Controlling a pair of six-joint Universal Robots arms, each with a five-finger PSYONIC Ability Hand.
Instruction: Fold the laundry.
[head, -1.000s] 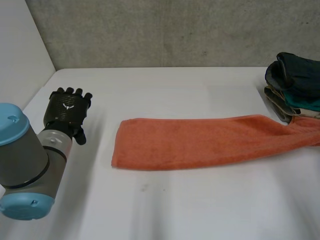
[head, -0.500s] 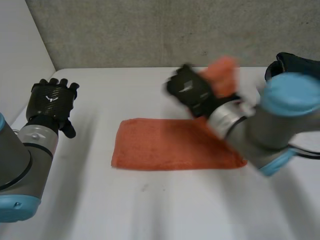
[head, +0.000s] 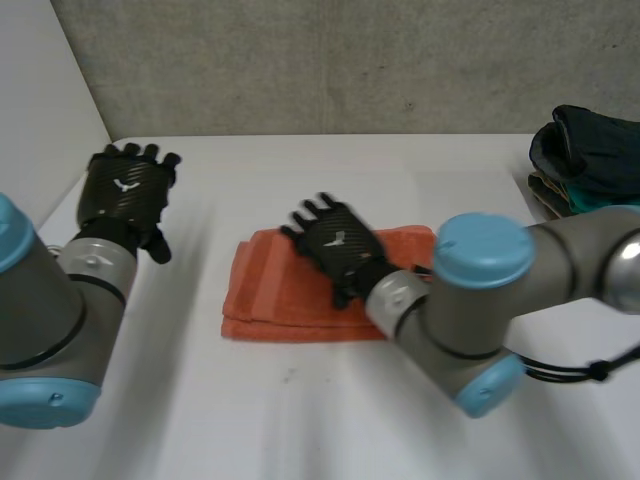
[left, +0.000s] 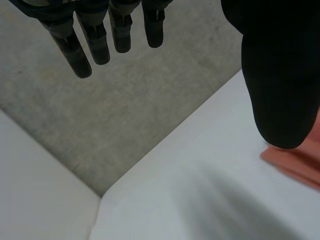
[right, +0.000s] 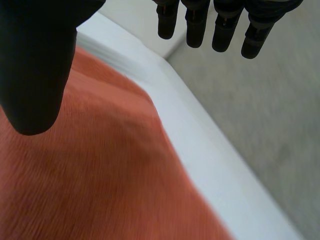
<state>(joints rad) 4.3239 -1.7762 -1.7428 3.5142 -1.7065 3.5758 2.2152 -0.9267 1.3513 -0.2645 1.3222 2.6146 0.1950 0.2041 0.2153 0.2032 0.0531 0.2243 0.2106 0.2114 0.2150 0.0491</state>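
now orange towel (head: 265, 290) newly doubled over, right hand (head: 338, 248) above it, fingers (right: 195, 30) straight, empty.

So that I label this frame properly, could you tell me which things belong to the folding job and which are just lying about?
In the job: orange towel, folded; right hand, open, over it; left hand, open, clear of it.
Lying about: pile of dark clothes, untouched.

Head camera looks down from behind; wrist cameras look closely along palms; all share the towel (head: 262, 290).
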